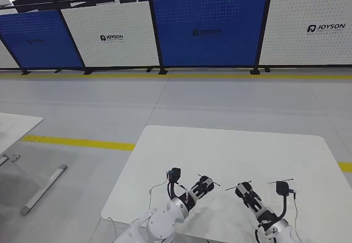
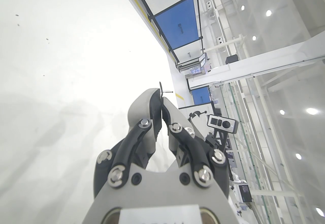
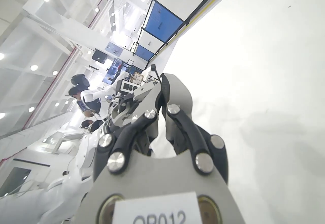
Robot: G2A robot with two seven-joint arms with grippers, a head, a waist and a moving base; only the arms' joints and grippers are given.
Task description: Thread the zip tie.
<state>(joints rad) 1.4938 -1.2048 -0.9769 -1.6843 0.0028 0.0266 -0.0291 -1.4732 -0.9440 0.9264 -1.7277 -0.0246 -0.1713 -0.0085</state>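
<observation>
left hand (image 2: 160, 98) clenched on a thin black zip tie (image 2: 161, 87) — right hand (image 3: 162, 84) pinches what seems a second one — both just above the white counter (image 1: 236, 149).

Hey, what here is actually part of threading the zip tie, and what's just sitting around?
For the job:
zip tie, head end pinched in the right jaws
another zip tie, pinched in the left jaws
work table

Just about:
side table
wall panels
yellow floor line
</observation>
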